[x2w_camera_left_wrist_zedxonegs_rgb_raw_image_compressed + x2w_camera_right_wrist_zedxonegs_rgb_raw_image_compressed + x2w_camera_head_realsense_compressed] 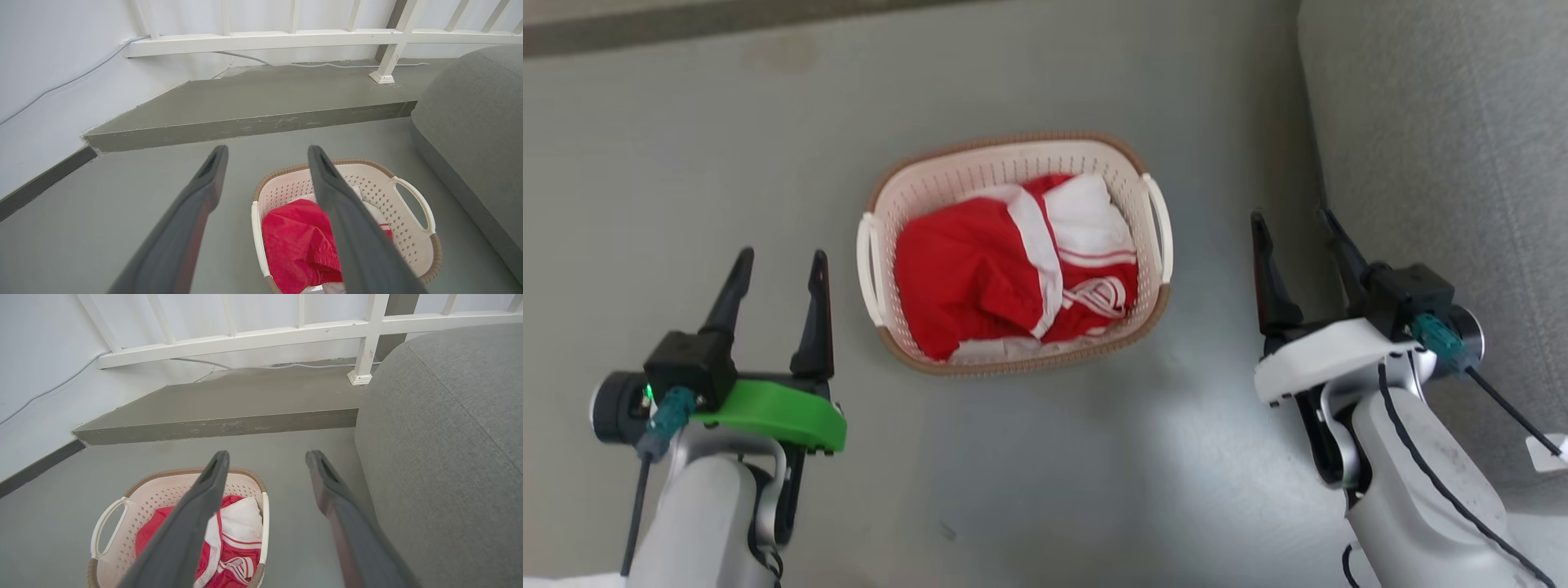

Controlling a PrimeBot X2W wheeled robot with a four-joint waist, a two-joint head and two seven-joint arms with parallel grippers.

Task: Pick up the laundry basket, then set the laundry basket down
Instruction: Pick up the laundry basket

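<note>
Cream-white basket: the cream-white perforated plastic laundry basket (pixel 980 175) (pixel 380 192) (pixel 163 494) with a brown braided-look rim stands on the floor between the two grippers, touching neither.
Handles: a white loop handle (pixel 870 269) on the short side toward the robot's left, and another (pixel 1160 224) on the short side toward its right.
Contents: a crumpled red and white garment (pixel 972 278) (pixel 298 241) (pixel 237 522) lies inside the basket, below the rim.
Left gripper: the left gripper (pixel 782 255) (pixel 267 151), on a green mount, hangs near the basket's left short side. Its two long dark fingers are spread apart with nothing between them.
Right gripper: the right gripper (pixel 1292 216) (pixel 267 455), on a white mount, hangs apart from the basket's right short side, between the basket and the sofa. Its fingers are likewise parted and hold nothing.
Floor: a smooth grey floor (pixel 686 163) carries the basket.
Sofa: a grey fabric sofa (pixel 1437 122) (pixel 478 114) (pixel 441 437) sits just beside the right gripper, apart from the basket.
Background: a low grey raised step (pixel 261 102) (pixel 245 396) lies beyond the basket, with a white railing (pixel 286 38) (pixel 245 337) above it and a thin white cable (pixel 61 83) along the wall.
</note>
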